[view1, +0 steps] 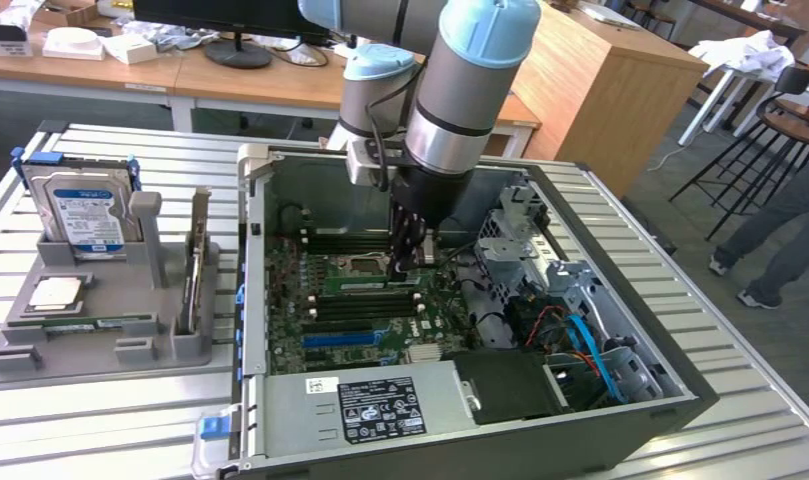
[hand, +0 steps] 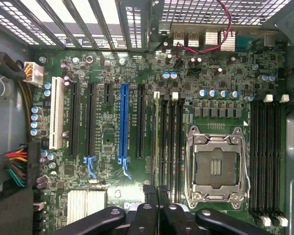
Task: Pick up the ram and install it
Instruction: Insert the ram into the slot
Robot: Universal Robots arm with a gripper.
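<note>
Where the slatted metal table (view1: 111, 440) carries the whole job, the open computer case (view1: 671, 395) stands directly under the claw (hand: 155, 192). A grey parts tray (view1: 97, 350) with a hard drive (view1: 87, 215) sits well away from the claw, toward the exterior view's left. Just below the claw lies the green motherboard (hand: 107, 142). Its bare CPU socket (hand: 215, 164) is just beside the fingertips, with black memory slots on either flank. The ram (hand: 157, 142) is held on edge above those slots, running straight out from under the fingertips.

The claw's fingers are drawn together right over the near end of the stick. They pinch its top edge. By my reading, pickup is done and the stick is held over the slots, still to be lowered in. Full seating and release are still to come.
</note>
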